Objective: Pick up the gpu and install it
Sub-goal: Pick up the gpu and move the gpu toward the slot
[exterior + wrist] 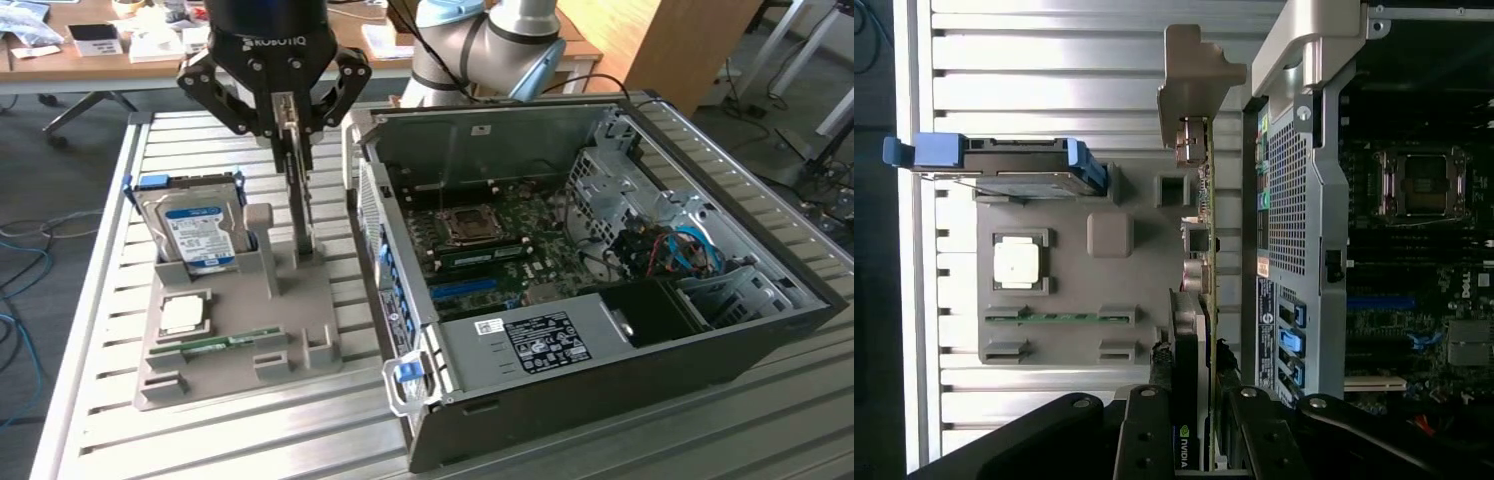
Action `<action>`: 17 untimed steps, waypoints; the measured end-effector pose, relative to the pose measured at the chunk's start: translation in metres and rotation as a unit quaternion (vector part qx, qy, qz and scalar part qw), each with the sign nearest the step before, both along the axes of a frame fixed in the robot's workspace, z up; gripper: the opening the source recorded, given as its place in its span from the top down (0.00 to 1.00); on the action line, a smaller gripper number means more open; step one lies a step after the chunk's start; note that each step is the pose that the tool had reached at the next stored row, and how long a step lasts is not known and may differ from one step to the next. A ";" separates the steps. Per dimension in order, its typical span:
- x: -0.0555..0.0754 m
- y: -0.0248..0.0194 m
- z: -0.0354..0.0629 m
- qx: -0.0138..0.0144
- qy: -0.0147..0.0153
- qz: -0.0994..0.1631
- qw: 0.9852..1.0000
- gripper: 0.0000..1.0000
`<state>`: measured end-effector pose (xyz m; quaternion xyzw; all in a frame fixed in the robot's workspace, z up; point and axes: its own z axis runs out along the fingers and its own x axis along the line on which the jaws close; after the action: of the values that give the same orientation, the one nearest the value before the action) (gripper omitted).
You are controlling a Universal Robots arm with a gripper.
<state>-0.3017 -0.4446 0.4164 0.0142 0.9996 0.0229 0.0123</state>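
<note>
- The gripper (291,150) hangs in the upper left of the exterior view, pointing straight down over the grey holder (300,300).
- Its jaws are drawn in to a narrow gap and pinch the top edge of the gpu (304,215), one finger flat against each face.
- The gpu stands upright and edge-on, a thin dark card running from the fingers down to the holder's back post.
- I can't tell whether its lower edge sits in the holder's slot or is just clear of it.
- From the wrist, the gpu (1204,300) shows as a slim edge between the black fingers (1144,430), with its metal bracket (1194,65) at the far end.
- The gripper (1199,420) has it near the end away from the bracket.
- On the exterior view's left, the hard drive (198,230) stands tilted in its blue frame at the holder's back corner, near the gpu but apart from it.
- A cpu (180,316) lies flat in the holder, with a green memory stick (214,345) just in front of it.
- The open case (747,340) lies on its side on the exterior view's right, just beside the holder, with the motherboard (534,225) facing up.
- Everything rests on a slatted metal table (200,440).
</note>
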 end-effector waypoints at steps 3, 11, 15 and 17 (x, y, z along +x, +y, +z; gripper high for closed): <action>0.000 0.0000 0.0001 0.000 0.000 0.000 1.000 0.73; 0.008 0.0000 0.0002 0.000 0.000 0.000 1.000 0.73; 0.016 0.0000 0.0001 0.000 0.000 0.000 1.000 0.73; 0.021 0.0000 0.0002 0.000 0.000 0.000 1.000 0.73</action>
<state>-0.2806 -0.4445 0.4166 0.0142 0.9996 0.0228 0.0121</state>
